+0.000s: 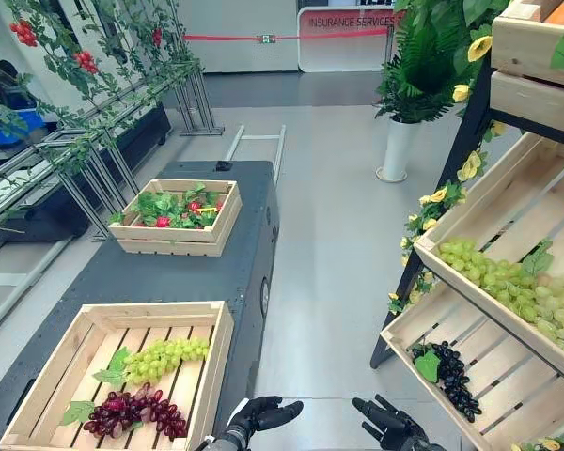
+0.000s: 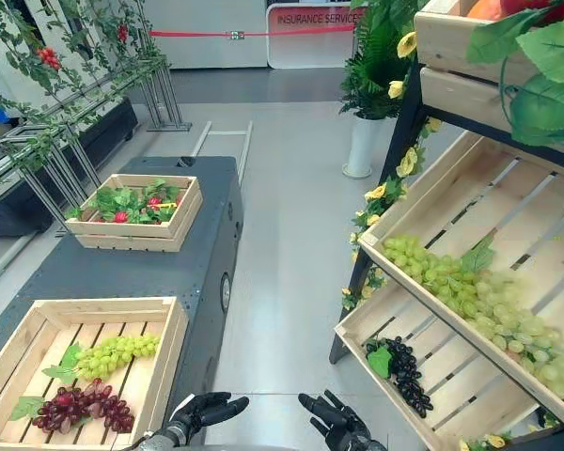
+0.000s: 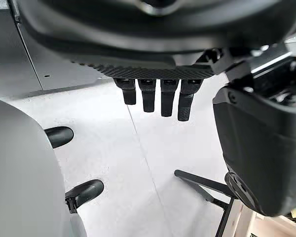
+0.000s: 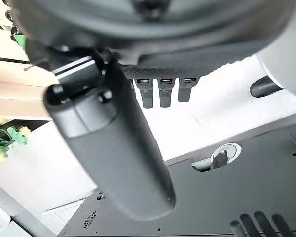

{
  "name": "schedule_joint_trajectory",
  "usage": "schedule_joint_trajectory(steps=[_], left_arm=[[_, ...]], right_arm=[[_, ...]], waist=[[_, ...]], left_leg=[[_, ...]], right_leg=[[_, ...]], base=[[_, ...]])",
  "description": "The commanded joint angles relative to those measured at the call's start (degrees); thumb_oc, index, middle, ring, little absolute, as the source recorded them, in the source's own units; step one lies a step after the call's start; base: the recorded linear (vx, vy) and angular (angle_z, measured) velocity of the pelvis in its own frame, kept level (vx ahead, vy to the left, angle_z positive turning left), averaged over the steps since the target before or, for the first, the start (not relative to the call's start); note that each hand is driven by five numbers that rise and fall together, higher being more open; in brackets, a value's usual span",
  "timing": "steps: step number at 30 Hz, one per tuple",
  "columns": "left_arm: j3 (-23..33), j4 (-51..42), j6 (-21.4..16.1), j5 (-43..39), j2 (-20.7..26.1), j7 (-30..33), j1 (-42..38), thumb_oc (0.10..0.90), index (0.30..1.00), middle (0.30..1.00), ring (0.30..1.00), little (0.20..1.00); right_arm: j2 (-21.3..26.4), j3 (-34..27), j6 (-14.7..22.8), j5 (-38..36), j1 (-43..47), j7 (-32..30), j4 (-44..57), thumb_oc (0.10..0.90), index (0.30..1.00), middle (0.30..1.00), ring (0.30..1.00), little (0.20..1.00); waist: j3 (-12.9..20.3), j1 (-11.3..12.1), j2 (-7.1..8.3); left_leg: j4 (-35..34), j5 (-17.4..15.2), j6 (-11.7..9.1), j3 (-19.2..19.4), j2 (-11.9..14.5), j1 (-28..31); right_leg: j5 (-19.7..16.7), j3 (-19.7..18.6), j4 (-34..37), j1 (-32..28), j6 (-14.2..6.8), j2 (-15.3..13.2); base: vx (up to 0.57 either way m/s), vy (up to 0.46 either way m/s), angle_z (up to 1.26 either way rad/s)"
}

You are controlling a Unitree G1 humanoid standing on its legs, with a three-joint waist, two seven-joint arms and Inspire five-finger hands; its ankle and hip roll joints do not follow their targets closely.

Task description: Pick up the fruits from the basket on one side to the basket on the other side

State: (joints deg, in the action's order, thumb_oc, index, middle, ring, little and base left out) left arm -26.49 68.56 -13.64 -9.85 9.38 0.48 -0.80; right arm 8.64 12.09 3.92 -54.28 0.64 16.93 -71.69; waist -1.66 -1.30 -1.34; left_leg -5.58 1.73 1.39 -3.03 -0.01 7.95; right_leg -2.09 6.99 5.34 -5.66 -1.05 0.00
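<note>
Dark-red grapes (image 1: 132,412) lie crosswise just left of the left hand (image 1: 256,417) — the nearer, fingers relaxed, empty — right hand (image 1: 399,432) likewise.

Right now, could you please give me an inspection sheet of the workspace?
Surface: dark grey cart top carrying two wooden crates.
Job's things: near crate holds green grapes and red grapes; shelf crates on the right hold pale grapes and black grapes.
Clutter: far crate of leaves with red bits.
Hands: left hand and right hand open, empty, high over the floor between cart and shelf.
Cables: nothing seen.
Surroundings: potted plant, red barrier tape, leafy trellis on the left.
</note>
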Motion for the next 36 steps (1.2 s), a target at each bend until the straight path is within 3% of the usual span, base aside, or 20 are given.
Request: schedule_joint_trajectory(steps=[1,3,15,19,21,24,30,31,32,33,36], left_arm=[[-0.4,3.5,-5.3,1.9,-2.0,2.1,-4.2,0.8,0.9,0.9,0.9,0.9],[0.0,3.2,-6.3,0.7,-1.7,1.2,-4.4,0.8,0.9,0.9,0.9,0.9],[-0.2,3.6,-4.4,2.4,-1.7,0.7,-4.5,0.8,0.9,0.9,0.9,0.9],[-0.2,3.5,-4.3,2.5,-1.7,0.7,-4.6,0.8,0.9,0.9,0.9,0.9],[-0.4,3.4,-4.2,2.7,-1.5,0.8,-4.6,0.8,0.9,0.9,0.9,0.9],[-0.5,3.1,-4.5,2.8,-1.4,1.3,-4.7,0.8,0.9,0.9,0.9,0.9],[-1.5,-0.1,-10.8,4.3,0.0,3.0,-5.3,0.8,0.9,0.9,0.9,0.9],[-2.1,-3.3,-12.5,5.5,1.3,3.6,-5.9,0.8,0.9,0.9,0.9,0.9],[-2.1,-3.4,-12.5,5.5,1.3,3.6,-5.8,0.8,0.9,0.9,0.9,0.9],[-2.6,-8.2,-12.8,6.2,3.2,4.4,-6.6,0.8,0.9,0.9,0.9,0.9],[-3.3,-14.3,-13.5,7.4,6.0,6.7,-7.5,0.8,0.9,0.9,0.9,0.9]], right_arm=[[-2.8,0.4,0.1,0.3,4.1,1.4,-1.9,0.8,0.9,0.9,0.9,0.9],[-2.7,0.5,0.1,0.1,4.2,1.7,-1.9,0.8,0.9,0.9,0.9,0.9],[-2.7,0.4,2.3,2.0,4.5,2.5,-2.3,0.8,0.9,0.9,0.9,0.9],[-2.6,1.3,5.0,6.6,4.7,1.4,-1.8,0.8,0.9,0.9,0.9,0.9],[-2.2,2.9,8.3,12.5,5.0,0.5,-1.3,0.8,0.9,0.9,0.9,0.9],[-1.8,3.8,10.7,14.3,5.4,-0.1,-0.5,0.8,0.9,0.9,0.9,0.9],[0.5,9.1,21.3,33.6,6.5,-9.2,4.8,0.8,0.9,0.9,0.9,0.9],[2.0,11.2,21.9,39.5,7.0,-14.1,9.3,0.8,0.9,0.9,0.9,0.9],[2.0,11.2,21.9,39.5,7.0,-14.1,9.4,0.8,0.9,0.9,0.9,0.9],[4.0,13.1,21.3,43.3,7.5,-18.8,13.8,0.8,0.9,0.9,0.9,0.9],[6.2,14.0,19.6,43.7,8.2,-21.7,18.5,0.8,0.9,0.9,0.9,0.9]], waist=[[-2.2,0.8,0.55],[-2.2,0.9,0.62],[-2.1,1.0,0.54],[-1.9,1.0,0.55],[-1.8,1.2,0.6],[-1.9,1.3,0.69],[-2.6,1.8,1.08],[-3.1,2.0,1.17],[-3.1,2.0,1.17],[-3.8,2.2,1.16],[-4.6,2.4,1.08]], left_leg=[[0.6,-5.6,1.7,3.3,-4.0,0.7],[0.6,-5.6,1.6,3.2,-4.0,0.7],[0.6,-5.6,1.7,3.2,-4.0,0.8],[0.6,-5.6,1.7,3.0,-4.1,0.8],[0.6,-5.6,1.7,2.8,-4.2,0.7],[0.6,-5.5,1.7,2.6,-4.2,0.6],[0.6,-5.4,1.6,2.0,-4.3,0.3],[0.6,-5.2,1.5,1.8,-4.4,-0.1],[0.6,-5.2,1.5,1.8,-4.4,-0.1],[0.6,-4.9,1.5,1.6,-4.4,-0.6],[0.6,-4.7,1.6,1.3,-4.4,-1.1]], right_leg=[[3.5,-0.8,-0.3,-3.0,-0.7,0.2],[3.5,-0.8,-0.3,-3.0,-0.7,0.2],[3.6,-0.9,-0.3,-3.1,-0.6,0.3],[3.6,-0.9,-0.3,-3.1,-0.6,0.2],[3.7,-0.8,-0.3,-3.1,-0.6,0.2],[3.7,-0.7,-0.3,-3.1,-0.6,0.2],[3.7,-0.6,-0.3,-2.8,-0.7,0.2],[3.5,-0.7,-0.3,-2.5,-0.8,0.1],[3.5,-0.7,-0.3,-2.5,-0.8,0.1],[3.2,-0.7,-0.3,-2.1,-0.9,0.1],[2.9,-0.9,-0.4,-1.5,-0.8,0.1]], base=[[0.0,0.241,0.31],[0.0,0.0,0.0],[0.0,0.0,0.0],[0.0,0.0,0.0],[0.0,0.0,0.0],[0.0,0.0,0.0],[-0.01,-0.004,0.0],[-0.04,-0.017,0.02],[-0.08,-0.019,0.04],[-0.08,-0.01,0.07],[-0.07,-0.006,0.13]])
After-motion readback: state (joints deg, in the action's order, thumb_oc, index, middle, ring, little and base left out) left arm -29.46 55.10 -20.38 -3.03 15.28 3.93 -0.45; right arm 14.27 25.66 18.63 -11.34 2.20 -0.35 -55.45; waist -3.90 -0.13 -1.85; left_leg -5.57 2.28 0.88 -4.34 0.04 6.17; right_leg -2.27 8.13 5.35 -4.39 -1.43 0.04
